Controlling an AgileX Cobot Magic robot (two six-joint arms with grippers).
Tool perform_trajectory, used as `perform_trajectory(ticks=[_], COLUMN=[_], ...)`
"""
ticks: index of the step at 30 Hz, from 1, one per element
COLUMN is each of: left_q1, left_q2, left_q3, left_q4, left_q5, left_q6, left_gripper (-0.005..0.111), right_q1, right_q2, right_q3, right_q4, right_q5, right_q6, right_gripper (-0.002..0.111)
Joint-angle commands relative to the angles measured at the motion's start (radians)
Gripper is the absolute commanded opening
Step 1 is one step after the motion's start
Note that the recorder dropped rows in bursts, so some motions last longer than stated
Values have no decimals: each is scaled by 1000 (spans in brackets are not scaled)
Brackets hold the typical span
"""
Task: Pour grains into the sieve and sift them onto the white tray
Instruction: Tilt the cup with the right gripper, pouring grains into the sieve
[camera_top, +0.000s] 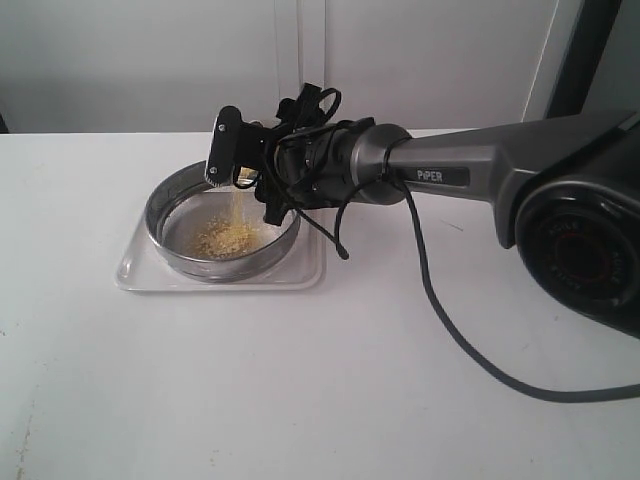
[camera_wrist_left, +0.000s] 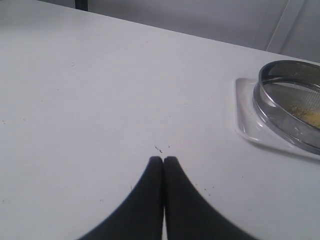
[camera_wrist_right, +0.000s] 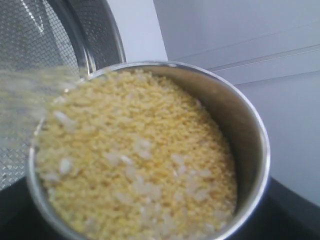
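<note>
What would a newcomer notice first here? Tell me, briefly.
The grains fall in a thin yellow stream from the tilted cup in the right gripper into the sieve, which sits on the white tray. A small pile lies on the mesh. Off to the side, the left gripper hangs shut over the table.

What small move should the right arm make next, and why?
Probably tilt the cup slightly further above the sieve. The right claw holds it tipped, and a thin stream falls onto the mesh, yet the cup holds many grains. The sieve sits in the white tray, so sifting can wait.
</note>
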Motion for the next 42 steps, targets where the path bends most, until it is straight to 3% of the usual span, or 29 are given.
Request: perform_trajectory(ticks=[1,42], left_q1=[2,2], left_q2=[0,0], left_q3=[5,5], left_q4=[-4,-4], left_q5=[-8,-8], left_q6=[4,4], left_gripper=[0,0], right_q1=[1,1], right_q2=[-10,-8], right_q3=[-12,-12], right_q4=[-6,-30], right_q5=[9,26], right_q6=[-30,-193], right_gripper=[0,0])
